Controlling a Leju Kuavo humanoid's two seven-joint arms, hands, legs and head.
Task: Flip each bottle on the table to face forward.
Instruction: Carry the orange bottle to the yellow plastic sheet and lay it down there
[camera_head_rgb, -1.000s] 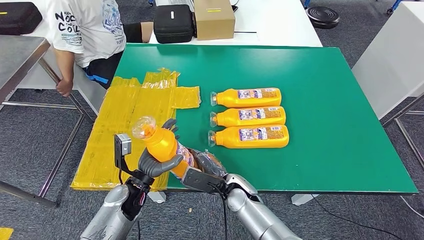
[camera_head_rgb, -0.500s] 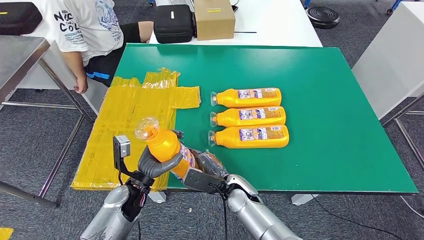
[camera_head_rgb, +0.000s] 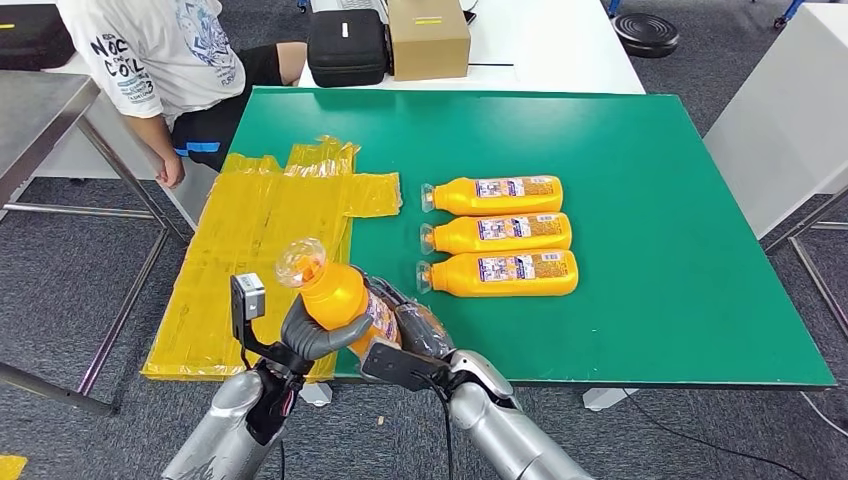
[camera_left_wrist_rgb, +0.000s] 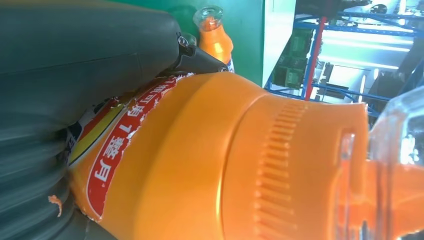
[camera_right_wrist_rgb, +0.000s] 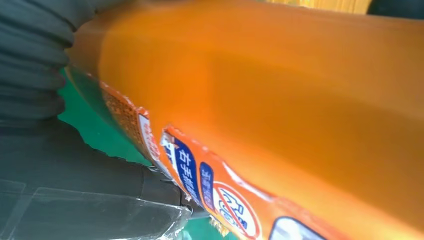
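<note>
Held bottle: an orange bottle (camera_head_rgb: 335, 295) with a clear cap is lifted off the green table (camera_head_rgb: 640, 150) near its front left corner, neck tilted up and away from the robot, body slanting down toward the right hand.

Left hand: the left hand (camera_head_rgb: 318, 335) wraps the bottle just below the neck, thumb across the front. In the left wrist view the grey palm presses against the torn red label (a full grasp, not a fingertip pinch).

Right hand: the right hand (camera_head_rgb: 415, 335) cups the lower body of the same bottle from beneath. The right wrist view shows the printed label lying right against it, as it lets go of the base end.

Why two hands: my reading is that the bottle is being passed from the right hand to the left.

Row on table: three more bottles (camera_head_rgb: 495, 233) lie on their sides, side by side and touching, caps pointing to the robot's left, labels up. They look already set, though the print is too small to tell front from back.

Likely slot: the free strip of table just in front of the nearest lying bottle would suit the fourth.

Yellow sheet: crinkled yellow plastic (camera_head_rgb: 255, 250) covers the table's left edge and hangs over it.

Bystander: a person in a white shirt (camera_head_rgb: 160, 45) sits at the far left corner, well apart from the bottles.
</note>
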